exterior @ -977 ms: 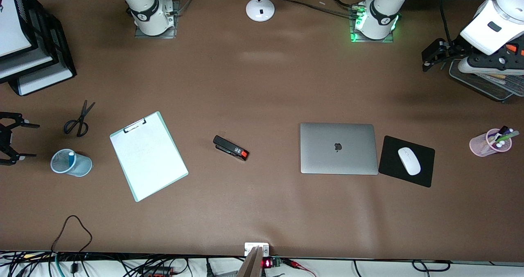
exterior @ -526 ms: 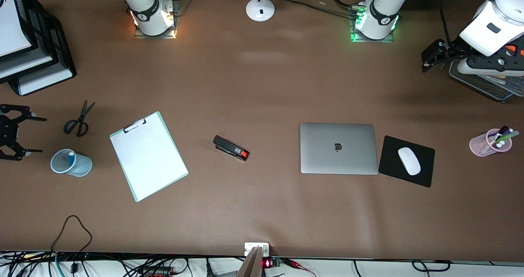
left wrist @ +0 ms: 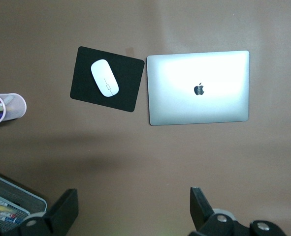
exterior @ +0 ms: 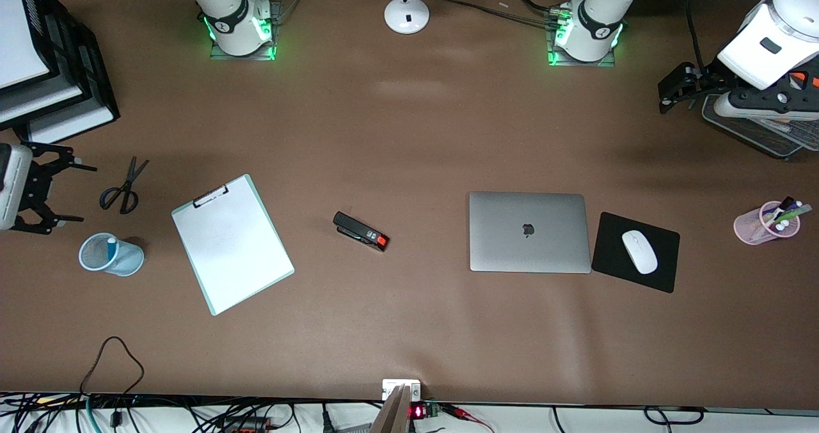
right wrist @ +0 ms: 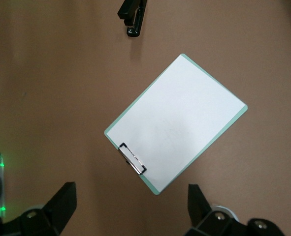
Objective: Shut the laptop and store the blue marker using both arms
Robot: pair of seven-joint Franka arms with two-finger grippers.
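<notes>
The silver-grey laptop lies shut on the brown table, lid up with the black logo showing. The blue marker stands white end up in a light-blue mesh cup at the right arm's end of the table. My right gripper hangs open and empty over the table beside the scissors, above bare table near the clipboard's clip. My left gripper is open and empty, over the table beside a mesh tray at the left arm's end.
A clipboard, black stapler and scissors lie toward the right arm's end. A white mouse sits on a black pad beside the laptop. Pink pen cup, mesh tray, stacked trays.
My right gripper has come further into view, away from the mesh cup and toward the scissors. The right arm's base light has turned green. The left arm has barely shifted.
</notes>
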